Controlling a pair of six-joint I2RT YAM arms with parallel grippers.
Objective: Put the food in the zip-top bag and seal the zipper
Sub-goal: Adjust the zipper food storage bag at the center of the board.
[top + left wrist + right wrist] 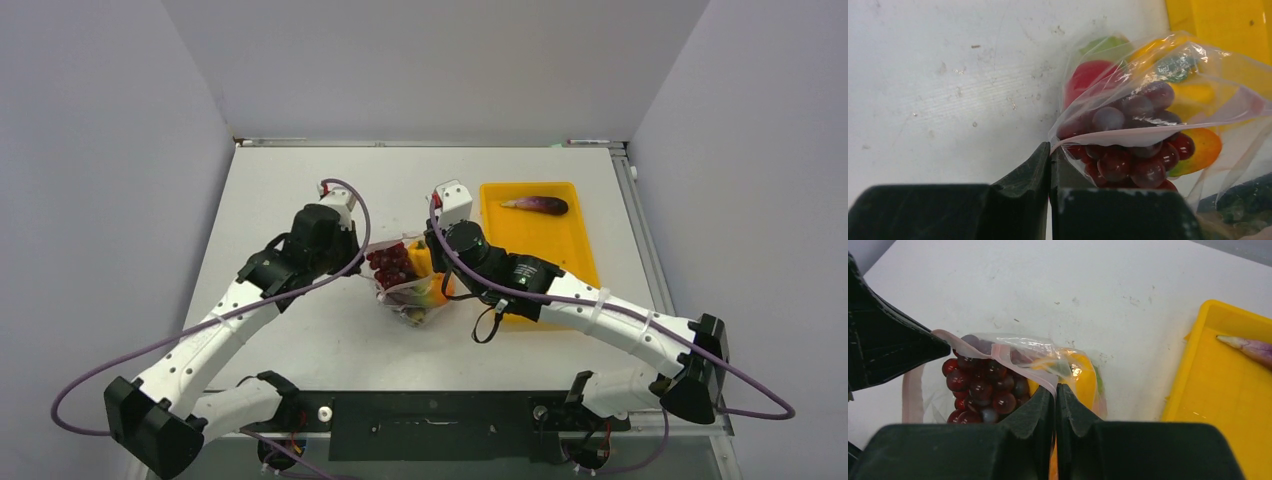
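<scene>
The clear zip-top bag [412,285] lies mid-table, holding a dark red grape bunch [390,264], a yellow-orange pepper [419,259] and green and orange pieces. My left gripper [362,253] is shut on the bag's left mouth corner; in the left wrist view the pale pink zipper [1128,137] runs out from the pinched jaws of that gripper [1050,150], over the grapes [1128,160]. My right gripper [432,245] is shut on the mouth's other end, its tips [1054,388] clamping the zipper strip [1018,362]. The purple eggplant [538,205] lies in the yellow tray.
The yellow tray [560,250] sits right of the bag, under my right forearm; its edge [1188,370] lies close to the right gripper. Bare white table [300,330] lies left of and in front of the bag. Grey walls enclose the table.
</scene>
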